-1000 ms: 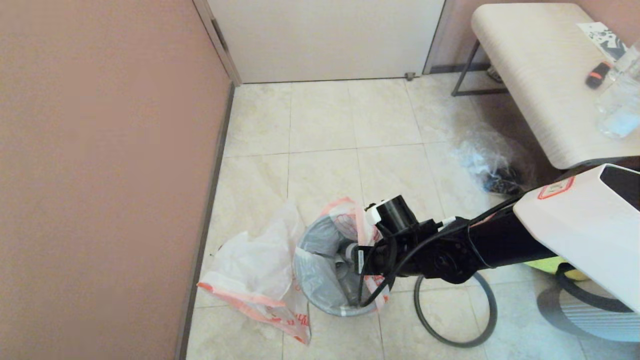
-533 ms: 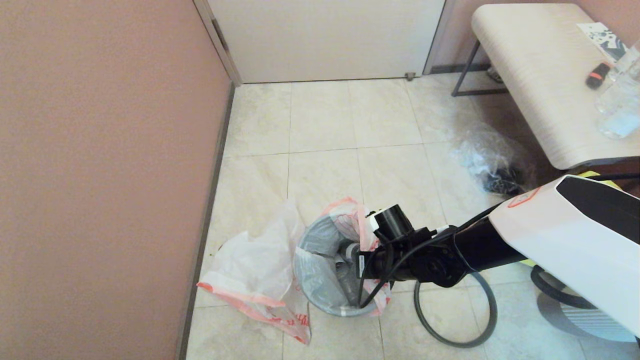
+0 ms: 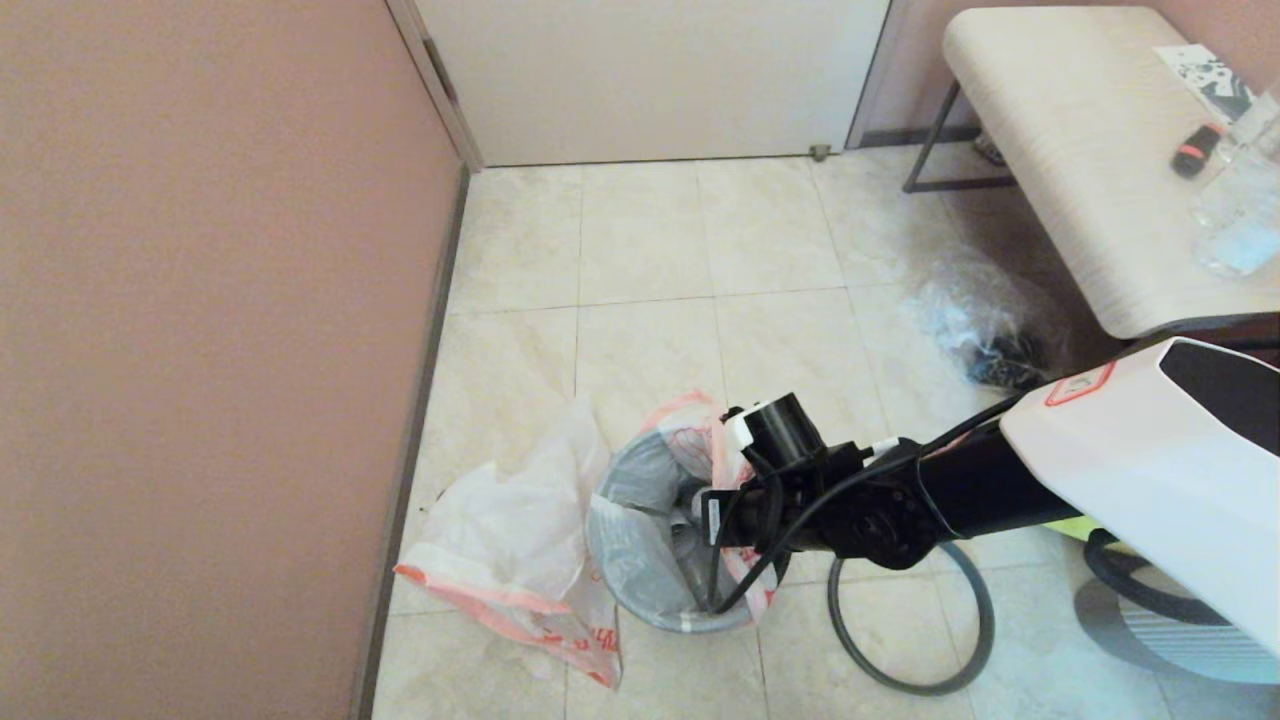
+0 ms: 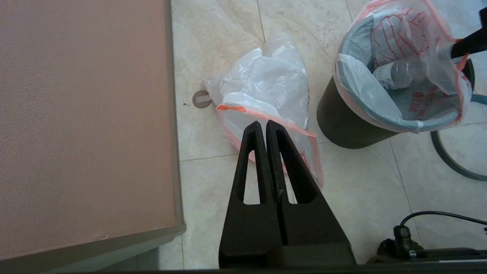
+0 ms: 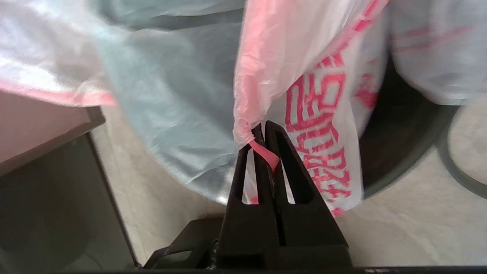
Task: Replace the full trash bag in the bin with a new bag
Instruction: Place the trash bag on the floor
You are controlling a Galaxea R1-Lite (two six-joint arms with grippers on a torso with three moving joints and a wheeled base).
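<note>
Dark round bin [image 4: 342,125] upright, bag-lined [image 4: 380,110]

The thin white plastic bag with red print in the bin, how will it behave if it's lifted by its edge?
The thin white red-printed plastic bag will probably stretch and sag; it bunches where the right claw pinches it. It is likely light: only a clear plastic bottle shows inside.

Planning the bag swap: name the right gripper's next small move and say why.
Probably lift straight up. The right gripper is shut on the red edge of the bag lining the bin, and a bottle lies inside it, so raising should draw the bag out.
</note>
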